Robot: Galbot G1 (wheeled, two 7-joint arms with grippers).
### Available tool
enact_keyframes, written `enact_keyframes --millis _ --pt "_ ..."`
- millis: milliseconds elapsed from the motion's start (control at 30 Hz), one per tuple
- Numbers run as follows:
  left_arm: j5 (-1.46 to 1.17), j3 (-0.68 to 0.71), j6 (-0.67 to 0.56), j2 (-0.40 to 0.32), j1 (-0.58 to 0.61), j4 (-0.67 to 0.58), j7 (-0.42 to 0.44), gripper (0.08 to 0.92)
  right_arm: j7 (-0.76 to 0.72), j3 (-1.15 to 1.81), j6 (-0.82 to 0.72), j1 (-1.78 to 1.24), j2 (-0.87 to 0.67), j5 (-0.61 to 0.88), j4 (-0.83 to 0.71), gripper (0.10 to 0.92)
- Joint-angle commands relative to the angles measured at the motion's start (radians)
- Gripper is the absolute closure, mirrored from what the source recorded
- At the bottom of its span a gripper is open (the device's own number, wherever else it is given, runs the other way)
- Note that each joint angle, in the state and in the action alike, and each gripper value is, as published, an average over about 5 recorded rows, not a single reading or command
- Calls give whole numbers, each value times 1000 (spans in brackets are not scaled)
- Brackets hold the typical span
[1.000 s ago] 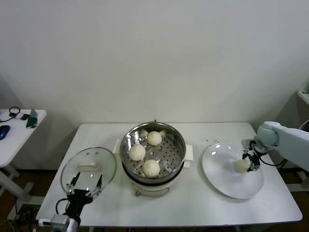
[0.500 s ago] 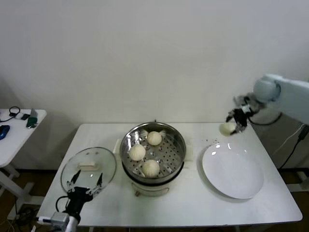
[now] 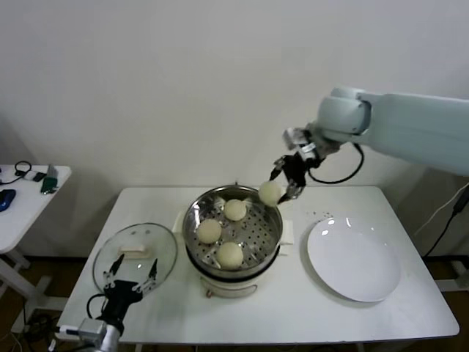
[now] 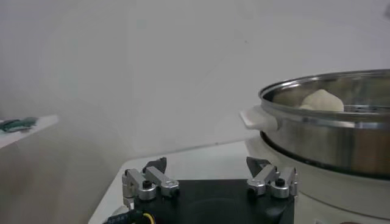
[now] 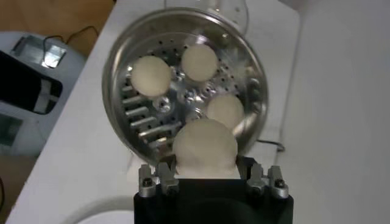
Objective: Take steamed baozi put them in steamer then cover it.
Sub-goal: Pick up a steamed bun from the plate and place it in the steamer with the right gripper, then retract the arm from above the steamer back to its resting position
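- Holding one baozi (image 3: 270, 193) in the air, right gripper (image 3: 287, 183) has its fingers closed onto the bun's sides; the bun hangs over the far-right rim of the steamer (image 3: 272, 220).
- Right wrist view: held bun (image 5: 205, 147) sits between the two fingers (image 5: 158, 181), steamer tray (image 5: 152, 109) straight below.
- Three more baozi on the tray: one far (image 3: 234, 210), one left (image 3: 209, 231), one near (image 3: 230, 254). Apart from each other.
- Buns: smooth, round, cream-white dough.
- Steamer: round shiny steel pot, perforated tray inside, white base with side handle.
- Left gripper (image 3: 130, 280) held in the air at the table's near-left edge, fingers spread wide, holding nothing; it sits just near of the cover (image 3: 135, 257).
- Cover: round clear glass, metal rim, cream bar handle, lying flat on the table (image 3: 293, 308) left of the steamer.
- Plate (image 3: 353, 258): flat, white, glossy, right of the steamer.
- Small side table (image 3: 29, 202) at far left with a few dark items.
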Motion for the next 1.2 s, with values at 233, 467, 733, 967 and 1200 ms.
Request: enact_keyframes --millis 233,467,733,967,1200 --pt "-4 -18 -1 -6 3 -3 0 177 126 30 -75 -273 120 -134 -20 357" --pt "-5 -21 -3 -10 12 -13 0 177 128 48 -62 -336 158 -182 -114 350" --pt "-9 -26 2 -5 7 -13 0 177 105 57 -36 -332 177 -166 -156 289" --pt "-39 -32 26 10 2 -28 8 177 33 142 -1 -219 122 33 -187 205" --pt "-74 -44 31 30 -10 -46 1 177 -60 248 -3 -125 -66 303 -225 202"
